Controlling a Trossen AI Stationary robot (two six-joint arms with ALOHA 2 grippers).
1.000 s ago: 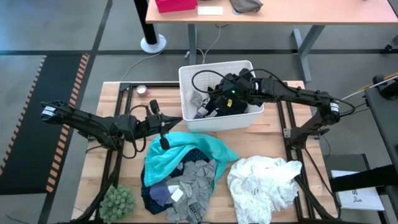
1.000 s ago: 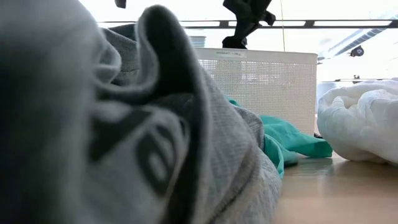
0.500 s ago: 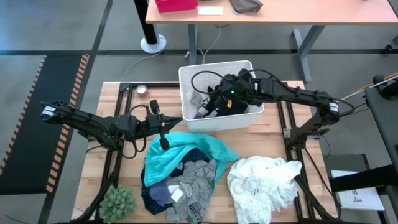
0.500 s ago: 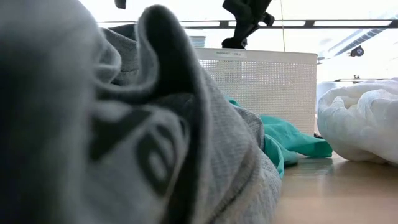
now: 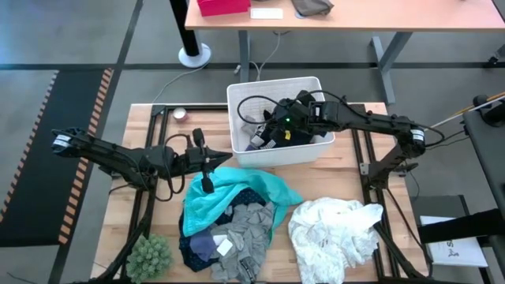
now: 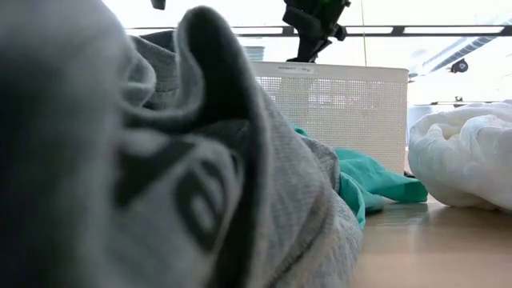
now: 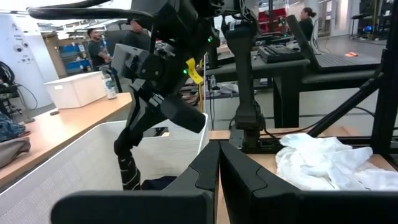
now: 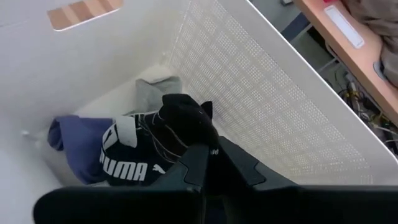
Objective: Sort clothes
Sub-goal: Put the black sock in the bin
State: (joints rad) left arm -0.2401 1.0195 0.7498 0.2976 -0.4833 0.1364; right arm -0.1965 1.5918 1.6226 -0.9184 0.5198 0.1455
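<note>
My right gripper (image 5: 265,136) reaches into the white bin (image 5: 237,99) and is shut on a black sock with white print (image 8: 180,124). The left wrist view shows the sock hanging below it (image 7: 127,171). My left gripper (image 5: 205,175) is shut and empty, above the table just in front of the bin. The clothes pile lies on the table near the front: a teal garment (image 5: 211,201), a navy patterned one (image 5: 246,197) and a grey one (image 5: 251,229). A large white garment (image 5: 331,230) lies to their right. My right gripper pinches the black sock's upper end (image 8: 196,138) between its two fingers, which come from above and slant down into the bin. The sock hangs below the fingers inside the bin. I cannot tell whether its lower end (image 7: 129,182) touches the clothes there.
In the bin lie a blue garment (image 8: 68,134) and a grey one (image 8: 155,90). A green spiky plant (image 5: 150,254) stands at the table's front left corner. In the low view the grey garment (image 6: 120,160) fills the near side. People show in the room behind.
My right gripper has moved a little toward the table's left and slightly down over the bin, still shut on the black sock.
</note>
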